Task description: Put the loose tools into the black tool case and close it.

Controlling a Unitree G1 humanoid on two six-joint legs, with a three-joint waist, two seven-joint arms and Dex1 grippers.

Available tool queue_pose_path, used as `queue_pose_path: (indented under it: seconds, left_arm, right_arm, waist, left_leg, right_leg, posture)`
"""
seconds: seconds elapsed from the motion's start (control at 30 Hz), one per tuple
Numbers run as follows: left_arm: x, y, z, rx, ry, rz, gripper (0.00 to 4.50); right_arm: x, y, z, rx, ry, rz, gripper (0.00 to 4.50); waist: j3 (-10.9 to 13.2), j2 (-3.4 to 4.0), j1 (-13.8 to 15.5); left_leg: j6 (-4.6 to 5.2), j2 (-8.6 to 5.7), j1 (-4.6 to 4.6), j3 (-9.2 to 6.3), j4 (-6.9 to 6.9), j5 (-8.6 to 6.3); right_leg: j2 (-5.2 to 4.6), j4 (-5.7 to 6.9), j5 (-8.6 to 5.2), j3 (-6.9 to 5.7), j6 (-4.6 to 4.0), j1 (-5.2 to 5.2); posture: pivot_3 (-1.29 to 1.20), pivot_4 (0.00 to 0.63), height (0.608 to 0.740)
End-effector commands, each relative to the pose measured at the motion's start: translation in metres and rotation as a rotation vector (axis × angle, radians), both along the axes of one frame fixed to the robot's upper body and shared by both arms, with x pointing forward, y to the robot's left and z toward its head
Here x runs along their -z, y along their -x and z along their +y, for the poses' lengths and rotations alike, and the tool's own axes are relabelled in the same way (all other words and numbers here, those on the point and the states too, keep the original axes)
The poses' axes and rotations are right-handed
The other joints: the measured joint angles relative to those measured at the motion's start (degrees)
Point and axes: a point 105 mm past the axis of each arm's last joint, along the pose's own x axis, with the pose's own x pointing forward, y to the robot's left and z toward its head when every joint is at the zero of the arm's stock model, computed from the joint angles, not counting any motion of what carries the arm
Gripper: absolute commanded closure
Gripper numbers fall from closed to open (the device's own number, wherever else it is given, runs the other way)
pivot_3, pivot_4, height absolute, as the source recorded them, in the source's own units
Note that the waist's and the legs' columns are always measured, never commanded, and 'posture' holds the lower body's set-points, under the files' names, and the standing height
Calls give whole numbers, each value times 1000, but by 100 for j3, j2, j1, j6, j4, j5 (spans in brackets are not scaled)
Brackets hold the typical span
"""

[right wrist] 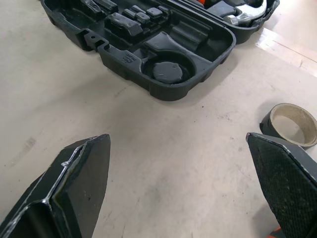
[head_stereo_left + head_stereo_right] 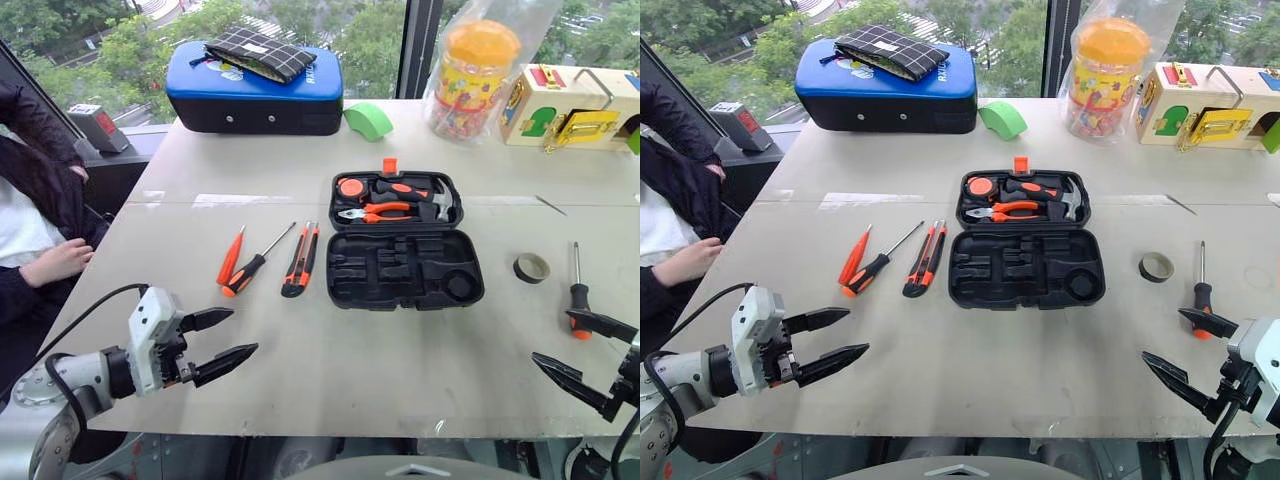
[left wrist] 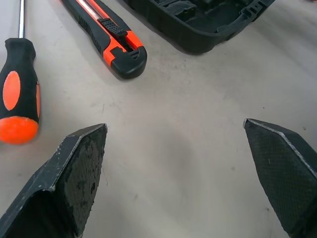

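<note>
Loose tools lie on the grey desk (image 2: 330, 370) around the black tool case (image 2: 405, 268), which is open and flat near the middle of the desk. Its far half holds orange-handled pliers (image 2: 380, 211), a hammer (image 2: 425, 197) and a round tape measure (image 2: 351, 187), and an orange latch tab (image 2: 389, 165) stands at the far edge; the near half shows empty recesses. To the left of the case three tools lie side by side, apart from each other: an all-orange screwdriver (image 2: 231, 256), then a screwdriver with orange and black handle (image 2: 252, 266), then the folding utility knife (image 2: 300, 260), which is the nearest to the case. To the right of the case the small black tape roll (image 2: 531, 267) lies flat, and further right another screwdriver (image 2: 578, 287) lies with its shaft pointing away from the robot. The left claw (image 2: 228, 338) is over the near left part of the desk, its two black fingers wide apart and holding nothing; in the left wrist view the knife and one screwdriver handle are beyond the fingertips (image 3: 81, 163). The right claw (image 2: 580, 350) is at the near right edge, also spread apart and empty, close to the handle of the right screwdriver. At the far side stand a blue-topped case (image 2: 255, 88) with a checked pouch (image 2: 260, 54), a green object (image 2: 368, 120), a jar with an orange lid (image 2: 478, 75) and a wooden latch box (image 2: 570, 108). A person's hand (image 2: 55, 262) rests at the left edge.
</note>
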Motion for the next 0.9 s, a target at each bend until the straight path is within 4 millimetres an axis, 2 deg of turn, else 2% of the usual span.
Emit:
queue_pose_path:
  seconds: [0.03, 0.13, 0.23, 0.33, 0.5, 0.63, 0.67, 0.73, 0.77, 0.9]
  left_arm:
    - [-14, -21, 0, -100, 35, -103, 0]
    - [-28, -58, 6, -325, 112, -215, 0]
    - [-34, -74, 16, -418, 106, -219, 0]
    - [-35, -87, 17, -426, 48, -185, 0]
    - [-11, -98, 11, -336, -151, -113, 0]
    - [10, -107, 13, -323, -213, -61, 0]
    - [15, -108, 13, -311, -226, -58, 534]
    - [22, -109, 13, -290, -243, -52, 1213]
    - [24, -108, 13, -284, -242, -51, 1777]
    - [17, -110, 12, -263, -202, -102, 3697]
  right_arm:
    - [-11, -7, 5, -25, -7, -91, 47]
    - [-26, -23, 30, -88, -55, -196, 47]
    - [-34, -28, 47, -151, -69, -226, 47]
    - [-46, -28, 66, -233, -86, -231, 47]
    - [-59, -29, 86, -320, -96, -240, 47]
    - [-62, -32, 89, -323, -92, -247, 47]
    - [-61, -31, 89, -319, -87, -245, 0]
    - [-60, -30, 87, -305, -79, -239, 0]
    - [-59, -29, 86, -300, -77, -236, 0]
    - [-53, -24, 83, -266, -70, -218, 0]
  waist:
    - [0, 0, 0]
    - [9, 3, 24]
    - [-2, -7, 1]
    - [0, -6, -7]
    - [0, -6, -9]
    - [2, -5, -6]
    - [1, -6, -2]
    - [-1, -3, 0]
    - [-1, -2, -3]
    - [-2, -1, -9]
  left_leg:
    - [0, 0, 0, 0, 0, 0]
    - [-1, 0, 1, -4, 19, -1]
    - [-3, 3, 1, -10, 32, 0]
    - [-9, 2, -1, -10, 31, -6]
    - [-9, 1, -1, -9, 26, -13]
    - [-8, 1, -3, -9, 25, -15]
    - [-8, 2, -2, -10, 25, -15]
    - [-7, 1, -1, -12, 25, -16]
    - [-7, 2, 0, -11, 25, -16]
    - [-7, 3, 0, -10, 25, -16]
  right_leg:
    - [0, 0, 0, 0, 0, 0]
    - [1, 1, 1, -6, 2, 3]
    - [13, 10, 17, -9, 21, 4]
    - [30, 10, 17, -11, 21, 0]
    - [33, 4, 17, -9, 21, -1]
    - [29, 5, 16, -9, 21, -2]
    - [25, 5, 16, -9, 21, -2]
    - [19, 5, 17, -11, 21, -1]
    - [17, 6, 17, -9, 21, -1]
    - [14, 7, 17, -6, 21, -2]
  posture:
    - [0, 150, 740]
    - [0, 150, 740]
    - [0, 150, 740]
    - [0, 150, 740]
    - [0, 150, 740]
    - [0, 150, 740]
    - [0, 150, 740]
    - [0, 150, 740]
    - [0, 150, 740]
    - [0, 150, 740]
